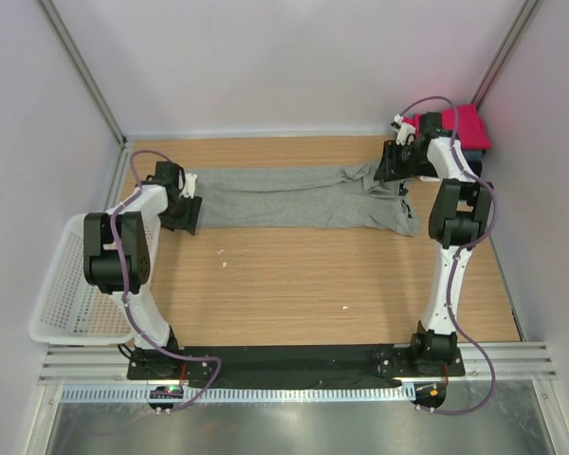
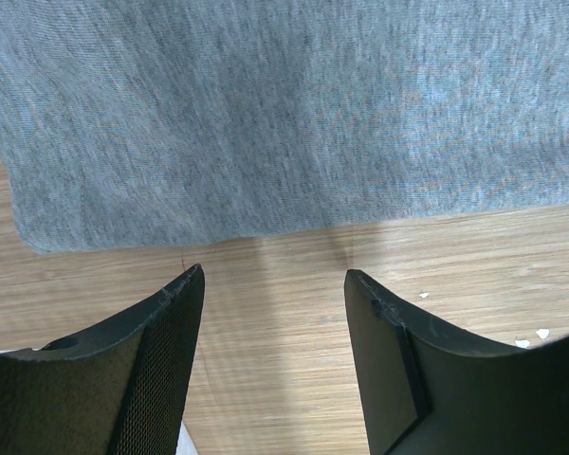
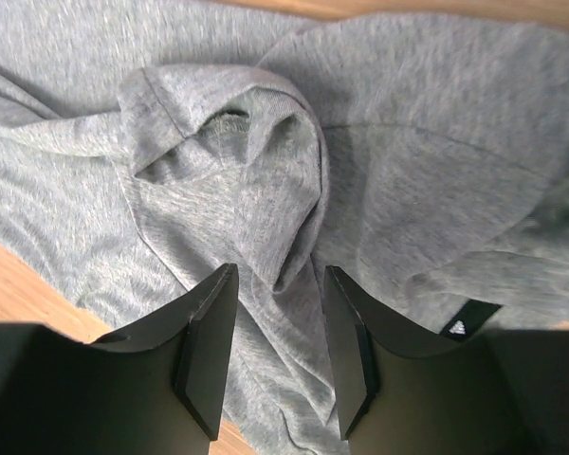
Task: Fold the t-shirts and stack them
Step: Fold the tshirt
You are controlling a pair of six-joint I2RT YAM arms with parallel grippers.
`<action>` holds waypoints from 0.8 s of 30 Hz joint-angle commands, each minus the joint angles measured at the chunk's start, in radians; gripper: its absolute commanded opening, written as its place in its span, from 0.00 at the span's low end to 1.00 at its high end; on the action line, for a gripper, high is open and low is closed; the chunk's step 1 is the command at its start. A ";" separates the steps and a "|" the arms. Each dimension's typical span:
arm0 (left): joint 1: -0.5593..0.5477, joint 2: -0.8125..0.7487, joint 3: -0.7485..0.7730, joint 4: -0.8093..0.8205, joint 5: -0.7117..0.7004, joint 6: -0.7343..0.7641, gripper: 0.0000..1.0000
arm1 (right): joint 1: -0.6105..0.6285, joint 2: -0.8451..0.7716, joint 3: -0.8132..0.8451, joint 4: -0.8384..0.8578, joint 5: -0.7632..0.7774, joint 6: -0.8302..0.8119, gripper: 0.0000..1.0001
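Hovering low, left hand (image 2: pixel 270 277) is released over bare surface (image 1: pixel 294 284), just short of the near edge of grey t-shirt (image 1: pixel 294 197), which lies stretched across the far surface. Right hand (image 3: pixel 278 275) is angled down, fingers parted over bunched fabric at the shirt's right end.

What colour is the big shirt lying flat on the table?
The t-shirt is speckled heather grey, clearest in the left wrist view.

We see a wooden table (image 1: pixel 294 284) closed in by pale walls (image 1: pixel 266 57). A white mesh basket (image 1: pixel 57 284) sits at its left edge, toward the near corner. A few white crumbs (image 1: pixel 224 252) lie scattered on the bare wood, well apart from the basket.
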 commanded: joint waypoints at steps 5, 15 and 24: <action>-0.003 -0.010 0.005 0.008 0.015 -0.002 0.63 | -0.005 0.029 0.048 -0.059 -0.046 -0.013 0.47; -0.003 -0.003 0.007 0.008 0.015 0.000 0.62 | -0.005 0.020 0.027 -0.039 -0.051 -0.033 0.22; -0.002 0.001 0.002 0.011 0.015 -0.002 0.62 | -0.005 0.004 0.057 -0.007 0.007 -0.042 0.08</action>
